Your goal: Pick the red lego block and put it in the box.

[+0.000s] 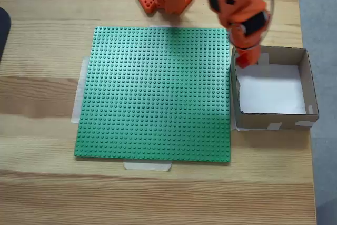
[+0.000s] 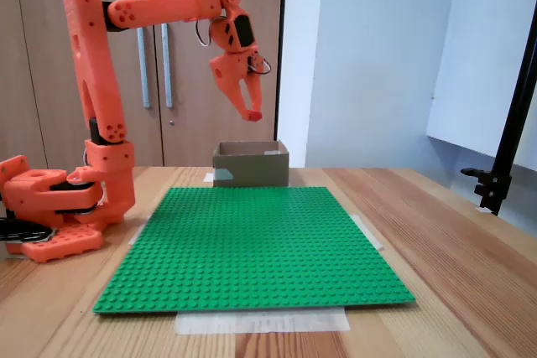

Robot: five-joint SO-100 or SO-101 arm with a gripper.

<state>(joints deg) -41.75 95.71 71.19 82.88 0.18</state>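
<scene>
Wooden table [image 1: 47,183], pincer [image 2: 252,113] above box [image 1: 310,85], gripping red lego block [image 2: 254,115], its long axis unclear.

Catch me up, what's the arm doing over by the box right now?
The orange arm is stretched out with its gripper held high above the box, fingertips pinching something small and red, probably the red lego block. The box floor looks bare white, so nothing has been dropped yet. The green baseplate is bare too.

Red lego block [image 2: 253,115] — pinched between fingertips, above open cardboard box [image 2: 250,164].
</scene>
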